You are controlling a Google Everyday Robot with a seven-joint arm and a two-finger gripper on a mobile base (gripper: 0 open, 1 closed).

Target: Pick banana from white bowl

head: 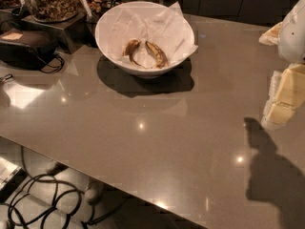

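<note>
Nearest the camera, a tangle of black cables [40, 202] loops over the floor at lower left, just under the near edge of the table. The broad, glossy grey-brown tabletop [143, 142] fills most of the view and carries small bright reflections of lamps.

The large round white bowl [106, 42] stands at the far side of the table, left of centre, and casts a dark shadow toward the camera. A sheet of crumpled white paper [159, 23] lines it and sticks out over the right rim.

The pale cream and white blocky gripper [283, 99] hangs at the right edge of the view, above the table and well apart from the bowl. It is open. Its dark shadow [271, 175] lies on the table below it.

At far left a flat black pouch-like object [24, 44] lies on the table, and behind it stands a clear jar of brown dried pieces [50, 1].

The small yellow-brown blotched banana [157, 54] lies on the paper at the bottom of the bowl, running diagonally. Just to its left is a shorter, curled dark brown banana piece [130, 49].
</note>
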